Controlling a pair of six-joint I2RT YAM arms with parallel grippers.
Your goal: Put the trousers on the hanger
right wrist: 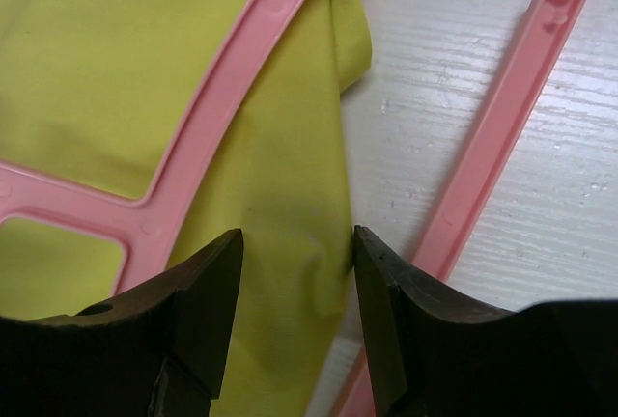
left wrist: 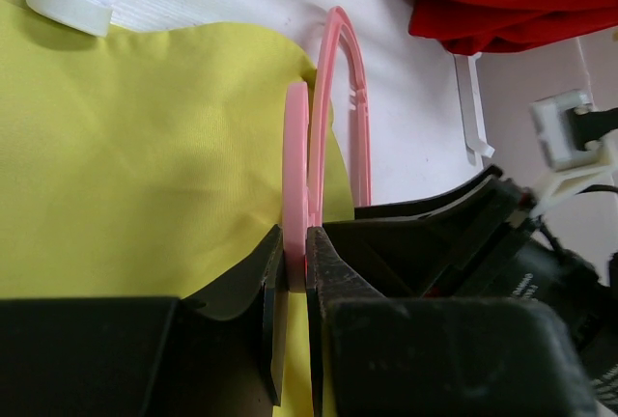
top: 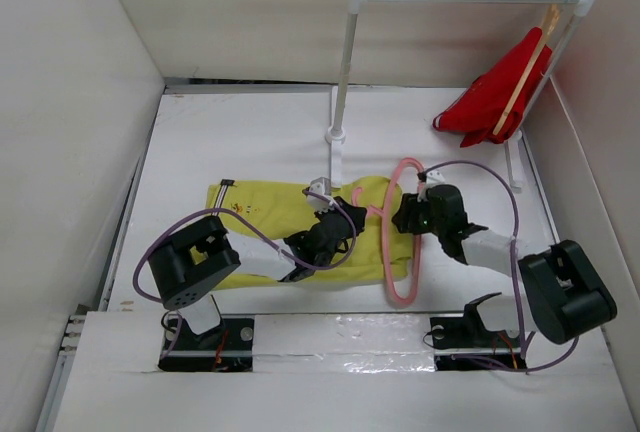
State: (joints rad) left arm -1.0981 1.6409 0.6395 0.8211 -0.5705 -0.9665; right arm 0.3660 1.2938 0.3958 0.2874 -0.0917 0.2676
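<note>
White table (top: 240, 142) boxed by pale walls, your yellow-green trousers (top: 260, 207) spread flat mid-table, pink hanger (right wrist: 208, 118) lying across their right end, your left gripper (left wrist: 294, 263) clamped on the hanger, your right gripper (right wrist: 294, 253) fingers apart astride the cloth's edge.

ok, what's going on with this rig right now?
Both arms are working on getting the yellow trousers onto the pink hanger. The trousers lie flat on the table, with the hanger lying across their right end. The left gripper is shut on a thin part of the hanger. The right gripper is open, with its fingers either side of the trouser edge. Nothing is hung yet.
</note>
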